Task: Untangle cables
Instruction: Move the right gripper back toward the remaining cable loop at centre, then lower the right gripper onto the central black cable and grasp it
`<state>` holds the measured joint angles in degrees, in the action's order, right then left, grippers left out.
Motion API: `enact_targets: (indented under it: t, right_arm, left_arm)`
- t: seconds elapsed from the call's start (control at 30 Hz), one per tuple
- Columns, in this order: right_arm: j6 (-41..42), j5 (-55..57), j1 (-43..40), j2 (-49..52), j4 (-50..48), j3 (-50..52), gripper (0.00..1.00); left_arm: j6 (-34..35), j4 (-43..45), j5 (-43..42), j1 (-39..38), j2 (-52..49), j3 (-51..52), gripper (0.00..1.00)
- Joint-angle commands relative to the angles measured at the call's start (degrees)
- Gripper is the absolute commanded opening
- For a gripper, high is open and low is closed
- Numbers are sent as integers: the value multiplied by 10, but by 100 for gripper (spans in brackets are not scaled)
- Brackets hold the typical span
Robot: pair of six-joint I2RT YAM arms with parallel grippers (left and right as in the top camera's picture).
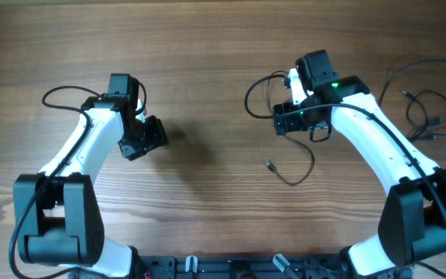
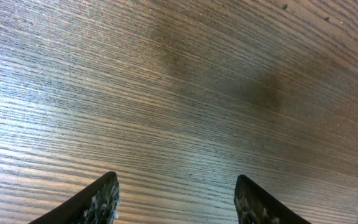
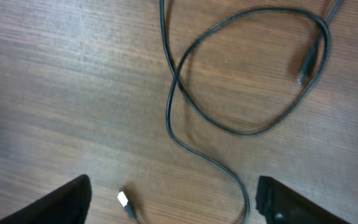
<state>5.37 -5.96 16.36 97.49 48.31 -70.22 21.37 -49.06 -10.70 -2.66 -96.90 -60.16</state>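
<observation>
My left fingers (image 2: 101, 200) and right fingers (image 3: 67, 202) stand open and empty above the brown wood-grain desk (image 2: 179, 74). Under the right ones lies one thin black looped cable (image 3: 169, 118), seemingly pulled free. Farther right, a loose black cable heap (image 1: 428, 122) looks tangled, so most of the work remains.

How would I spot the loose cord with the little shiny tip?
Find the right arm's gripper near the middle of the wooden table. Close by it a thin black cable bends in a hook, ending in a silvery plug. The other cables lie bunched at the table's right edge; this end lies alone.
</observation>
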Motion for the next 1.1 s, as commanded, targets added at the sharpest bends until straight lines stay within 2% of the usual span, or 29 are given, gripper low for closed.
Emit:
enact_targets:
  t: [0.0,0.2,0.47,0.67,0.97,1.07]
  right_arm:
    - [-23,-16,0,2,-40,37,80]
    - [-24,-16,11,2,-127,79,75]
    - [-57,-10,27,5,-244,128,76]
    - [-69,33,30,25,-282,147,78]
    - [-83,34,31,89,-288,148,79]
    - [-76,34,31,98,-283,148,74]
  left_arm:
    - [1,1,3,2,9,-2,61]
    - [1,1,3,2,9,-2,62]
    - [1,-1,3,2,9,-2,61]
    - [1,-1,3,2,9,-2,61]
    - [1,-1,3,2,9,-2,62]
    - [1,-1,3,2,9,-2,61]
